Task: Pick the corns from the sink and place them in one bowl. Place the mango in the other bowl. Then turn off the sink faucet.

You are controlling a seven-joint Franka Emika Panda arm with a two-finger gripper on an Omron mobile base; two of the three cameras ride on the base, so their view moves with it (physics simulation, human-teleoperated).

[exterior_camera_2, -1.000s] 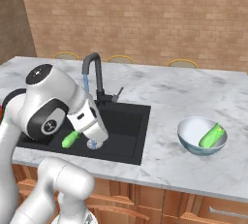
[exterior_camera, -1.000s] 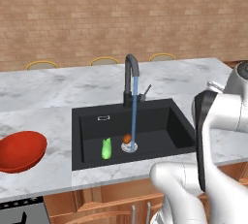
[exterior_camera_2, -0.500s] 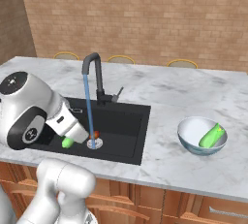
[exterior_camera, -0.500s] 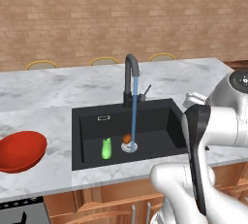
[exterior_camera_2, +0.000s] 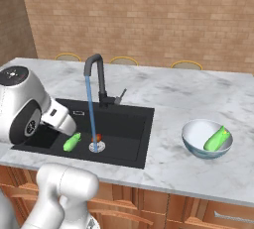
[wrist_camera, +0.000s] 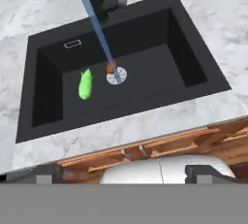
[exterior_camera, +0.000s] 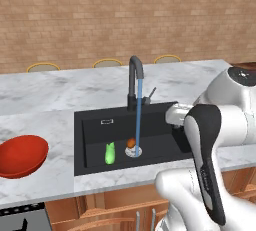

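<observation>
One green corn lies on the floor of the black sink, left of the drain, also seen in the base views. The orange-red mango rests at the drain's edge under the running water. A second corn lies in the pale bowl on the counter to the right. The red bowl sits empty to the left. Water streams from the dark faucet. My gripper hovers open above the sink's near edge, holding nothing.
The sink is set in a marble counter with wooden cabinet fronts below its front edge. The faucet's thin lever sticks out to its right. Chair backs show behind the counter, before a brick wall.
My arm has swung back and down toward the sink's near side, away from the pale bowl. The jaws stay open. Corns, mango and both bowls have not moved.
</observation>
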